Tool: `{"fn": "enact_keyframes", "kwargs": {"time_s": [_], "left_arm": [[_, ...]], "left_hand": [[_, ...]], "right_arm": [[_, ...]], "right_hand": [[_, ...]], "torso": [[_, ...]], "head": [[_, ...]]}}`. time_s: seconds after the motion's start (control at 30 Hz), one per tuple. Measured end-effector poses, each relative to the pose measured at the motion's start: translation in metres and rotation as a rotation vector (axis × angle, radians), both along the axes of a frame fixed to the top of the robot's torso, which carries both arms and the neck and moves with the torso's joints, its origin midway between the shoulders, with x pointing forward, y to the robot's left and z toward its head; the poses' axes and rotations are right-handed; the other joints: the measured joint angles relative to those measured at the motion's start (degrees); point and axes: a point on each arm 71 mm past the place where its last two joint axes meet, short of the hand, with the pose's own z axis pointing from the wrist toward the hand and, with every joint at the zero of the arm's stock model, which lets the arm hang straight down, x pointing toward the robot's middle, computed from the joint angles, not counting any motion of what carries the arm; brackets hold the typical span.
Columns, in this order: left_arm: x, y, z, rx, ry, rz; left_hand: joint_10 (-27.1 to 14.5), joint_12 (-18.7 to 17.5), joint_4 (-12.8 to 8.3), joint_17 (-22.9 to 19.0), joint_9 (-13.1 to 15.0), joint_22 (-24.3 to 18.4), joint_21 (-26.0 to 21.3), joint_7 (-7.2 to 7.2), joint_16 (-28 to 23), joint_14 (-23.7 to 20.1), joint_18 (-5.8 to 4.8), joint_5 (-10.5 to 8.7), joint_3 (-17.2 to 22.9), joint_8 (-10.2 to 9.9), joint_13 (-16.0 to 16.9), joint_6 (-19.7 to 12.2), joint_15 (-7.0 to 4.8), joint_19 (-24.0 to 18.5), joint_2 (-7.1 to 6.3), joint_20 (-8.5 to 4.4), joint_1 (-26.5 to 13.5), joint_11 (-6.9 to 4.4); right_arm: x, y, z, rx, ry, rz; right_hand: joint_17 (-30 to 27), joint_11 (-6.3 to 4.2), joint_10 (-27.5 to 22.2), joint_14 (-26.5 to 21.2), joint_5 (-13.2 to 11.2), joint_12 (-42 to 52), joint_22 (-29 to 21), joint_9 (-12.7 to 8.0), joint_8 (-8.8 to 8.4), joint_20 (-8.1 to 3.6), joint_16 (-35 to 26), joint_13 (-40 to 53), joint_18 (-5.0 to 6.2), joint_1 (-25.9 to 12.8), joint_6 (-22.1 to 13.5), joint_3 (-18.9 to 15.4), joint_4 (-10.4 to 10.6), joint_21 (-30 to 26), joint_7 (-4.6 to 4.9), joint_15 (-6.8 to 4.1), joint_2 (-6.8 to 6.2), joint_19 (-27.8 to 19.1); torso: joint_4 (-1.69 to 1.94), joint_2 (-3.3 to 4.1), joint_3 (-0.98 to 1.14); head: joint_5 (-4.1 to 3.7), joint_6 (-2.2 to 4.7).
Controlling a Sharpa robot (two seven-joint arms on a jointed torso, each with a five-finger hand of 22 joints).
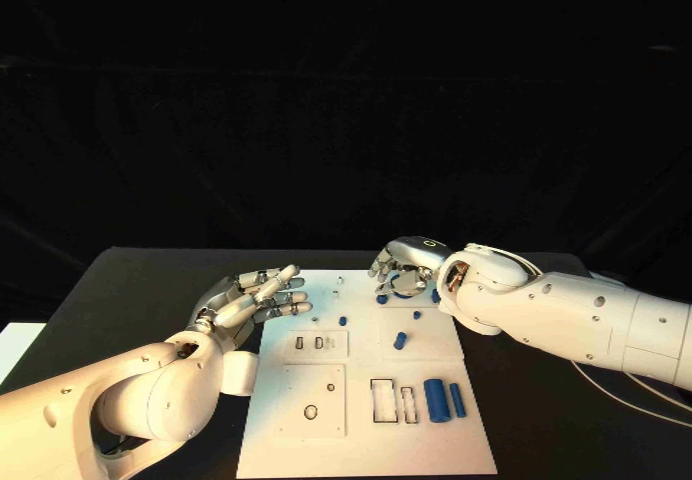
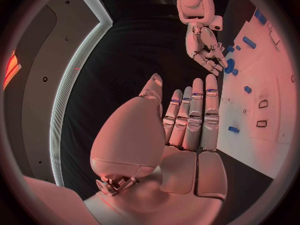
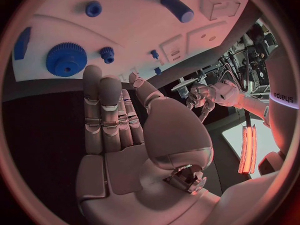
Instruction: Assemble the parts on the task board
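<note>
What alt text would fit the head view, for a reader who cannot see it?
Two white robot arms reach over a white task board on a black table. The left hand is open at the board's left edge; the right hand hovers over blue parts at its far end.

Left arm (image 1: 123,395): glossy white shell, bulbous rounded segments, small dark screw holes along forearm. Right arm (image 1: 577,315): same white casing, dark seam at joint, thin pale cable at its 5 o'clock side. Left hand (image 1: 253,300): silver metal, segmented fingers (image 2: 194,117) with banded links, pale tips. Right hand (image 1: 408,262): silver, dark rounded back; smooth domed thumb base, exposed small mechanism at wrist. Dark "sharpa" lettering on white casing (image 3: 282,96).
</note>
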Motion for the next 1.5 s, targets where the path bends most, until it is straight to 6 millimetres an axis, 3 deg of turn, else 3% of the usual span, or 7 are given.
{"fn": "enact_keyframes", "kwargs": {"time_s": [0.3, 0.87, 1.13, 1.2, 1.37, 1.4, 1.5], "left_arm": [[-0.003, 0.000, 0.005, -0.007, 0.000, -0.011], [-0.004, 0.001, 0.006, -0.007, 0.005, -0.013], [-0.003, 0.002, 0.005, -0.005, 0.007, -0.011], [-0.003, 0.002, 0.005, -0.005, 0.008, -0.011], [-0.003, 0.002, 0.005, -0.004, 0.009, -0.011], [-0.003, 0.002, 0.005, -0.004, 0.009, -0.011], [-0.003, 0.002, 0.005, -0.003, 0.010, -0.011]], "left_hand": [[0.2, 0.0, 0.0, 0.1, 0.0, 0.0, 0.0, 0.00, 0.0, 0.0, 0.00, 0.00, 0.0, 0.0, 0.0, 0.0, 0.00, 0.2, 0.00, -0.21, 0.0, -0.20], [0.2, 0.0, -0.2, 0.1, 0.0, 0.0, 0.0, 0.00, 0.0, 0.0, 0.00, 0.00, -0.2, 0.0, 0.0, 0.0, 0.00, 0.4, 0.00, 0.00, 0.0, -0.20], [0.2, 0.0, -0.2, 0.2, 0.0, 0.0, 0.0, 0.00, 0.0, 0.0, 0.00, 0.00, -0.2, 0.0, 0.0, 0.0, 0.00, 0.4, 0.00, 0.00, 0.0, -0.20], [0.2, 0.0, -0.2, 0.2, 0.0, 0.0, 0.0, 0.00, 0.0, 0.0, 0.00, 0.00, -0.2, 0.0, 0.0, 0.0, 0.00, 0.4, 0.00, 0.00, 0.0, -0.20], [0.2, 0.0, -0.2, 0.2, 0.0, 0.0, 0.0, 0.00, 0.0, 0.0, 0.01, 0.00, -0.2, 0.0, 0.0, 0.0, 0.00, 0.4, 0.00, 0.00, 0.0, -0.20], [0.2, 0.0, -0.2, 0.2, 0.0, 0.0, 0.0, 0.00, 0.0, 0.0, 0.00, 0.00, -0.2, 0.0, 0.0, 0.0, 0.00, 0.4, 0.00, 0.00, 0.0, -0.20], [0.2, 0.0, -0.2, 0.2, 0.0, 0.1, 0.0, 0.00, 0.0, 0.0, 0.00, 0.00, -0.2, 0.0, 0.0, 0.0, 0.00, 0.4, 0.00, 0.00, 0.0, -0.20]], "right_arm": [[0.002, -0.002, -0.001, -0.106, -0.006, -0.020], [0.001, -0.005, -0.005, -0.182, 0.033, -0.025], [0.001, -0.004, -0.001, -0.186, 0.023, -0.023], [0.001, -0.003, -0.001, -0.187, 0.018, -0.024], [0.000, -0.003, 0.001, -0.177, -0.011, -0.028], [-0.001, -0.002, 0.002, -0.172, -0.018, -0.028], [-0.002, -0.001, 0.006, -0.146, -0.051, -0.029]], "right_hand": [[4.1, 0.40, -3.4, 0.0, -0.2, -0.1, 4.5, 0.0, 0.00, 0.50, 4.2, 0.0, 0.00, 0.2, -0.2, 0.4, 0.4, 4.7, -0.08, 0.00, -0.29, -1.1], [8.5, -0.01, -3.0, 0.0, -0.4, -0.1, 9.4, 0.1, 0.00, 0.51, 8.5, 0.0, 0.00, 0.4, 1.0, 1.5, 1.3, 9.4, -0.58, 0.00, -0.18, -1.1], [13.3, -0.53, 0.2, 0.0, -5.9, 0.2, 17.0, 0.3, 0.46, 0.17, 13.3, 0.0, -0.91, 2.0, 4.2, 6.0, 1.5, 15.3, -1.29, 0.00, 1.33, 0.5], [14.1, -0.74, 1.0, -0.1, -6.9, 0.3, 19.0, 0.4, 0.81, 0.08, 14.0, 0.0, -1.79, 2.1, 4.8, 7.1, 1.5, 16.8, -1.42, -0.12, 1.48, 1.2], [16.3, -0.26, 2.4, 0.0, -7.4, 0.8, 23.6, 0.6, 1.38, -0.31, 16.1, 0.0, -1.84, 2.5, 6.4, 9.9, 1.5, 20.2, -1.62, -0.42, 1.23, 2.6], [16.5, -0.14, 2.5, -0.1, -7.5, 0.8, 24.1, 0.6, 1.49, -0.42, 16.4, 0.0, -2.51, 2.7, 6.7, 10.4, 1.5, 20.6, -1.72, -0.53, 1.09, 2.7], [16.8, -0.04, 2.6, -0.2, -7.6, 0.8, 24.9, 0.6, 1.55, -0.42, 16.5, 0.1, -2.67, 2.7, 6.7, 10.7, 1.5, 21.0, -1.72, -0.61, 1.09, 2.7]], "torso": [[0.41, 1.24, -0.04], [0.94, 2.43, 0.00], [1.12, 2.83, -0.10], [1.15, 2.91, -0.10], [1.25, 3.11, -0.15], [1.29, 3.16, -0.16], [1.35, 3.24, -0.18]], "head": [[-0.47, 0.27], [-0.83, 0.50], [-1.02, 0.59], [-1.07, 0.62], [-1.09, 0.69], [-1.14, 0.75], [-1.20, 0.85]]}}
